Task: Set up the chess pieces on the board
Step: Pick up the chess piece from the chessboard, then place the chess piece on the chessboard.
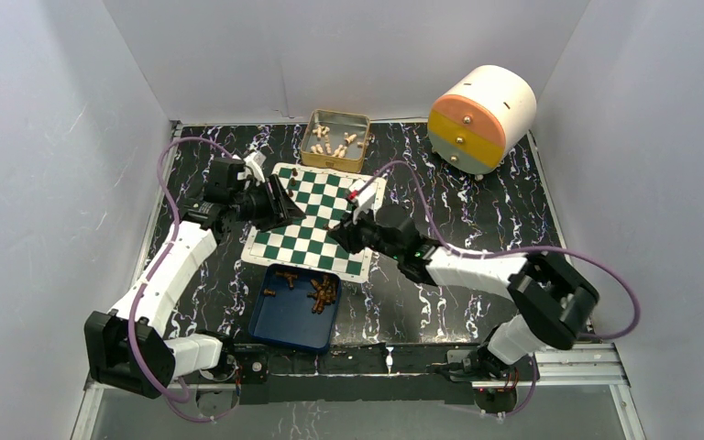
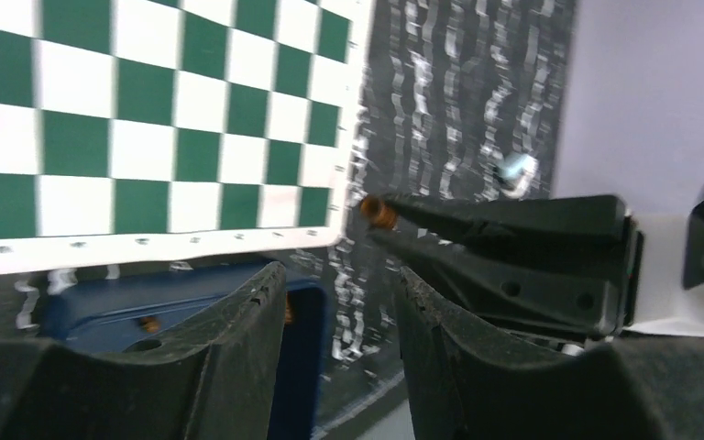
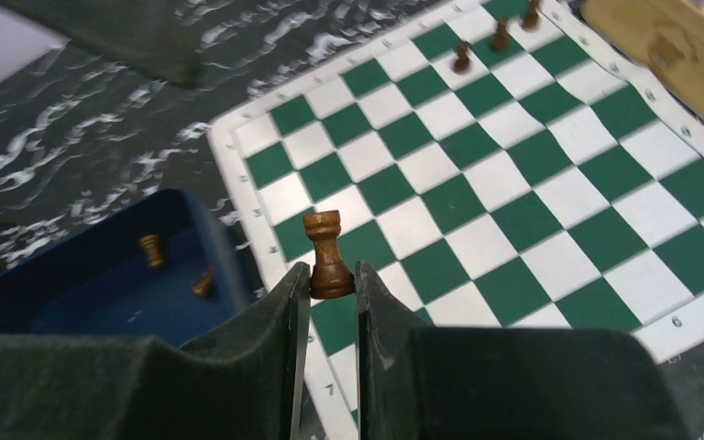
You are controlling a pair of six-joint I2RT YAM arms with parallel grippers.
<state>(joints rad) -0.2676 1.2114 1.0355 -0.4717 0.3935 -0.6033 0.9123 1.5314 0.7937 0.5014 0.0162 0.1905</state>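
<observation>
Between R gripper (image 3: 333,278) jaws: brown rook (image 3: 327,249) tipped sideways, above board (image 3: 513,183).

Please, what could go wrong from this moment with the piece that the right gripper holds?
The right gripper pinches the rook only at its base, so it may topple or slip when it is set on the board. The left gripper hangs close by over the board's edge; the two might bump.
</observation>
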